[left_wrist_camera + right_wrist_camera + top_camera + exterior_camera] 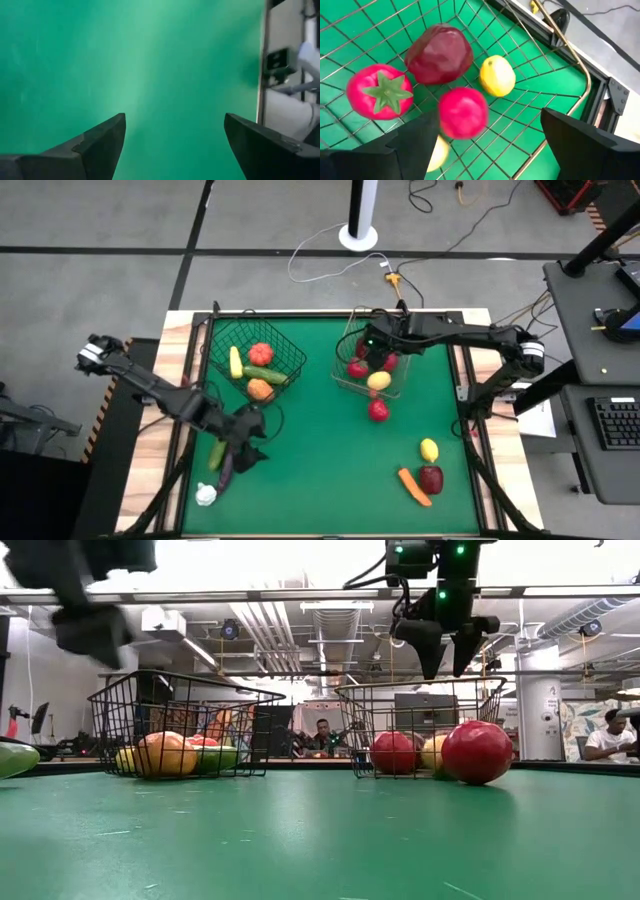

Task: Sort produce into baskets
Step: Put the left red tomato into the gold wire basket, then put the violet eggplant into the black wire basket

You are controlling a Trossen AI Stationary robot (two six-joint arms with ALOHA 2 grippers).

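Green table (330, 450) | right pincer (490, 145) open over pale basket (352, 380) | left pincer (172, 145) open | no legible writing

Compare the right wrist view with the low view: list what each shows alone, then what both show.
Right wrist view only: inside the pale silvery wire basket, the green stem of a red toy tomato.

Low view only: the dark wire basket holding produce, a red ball-shaped toy fruit on the green mat outside the pale basket, and people beyond the table.

Both: the pale basket with red and yellow toy produce inside, and the open right claw above it.
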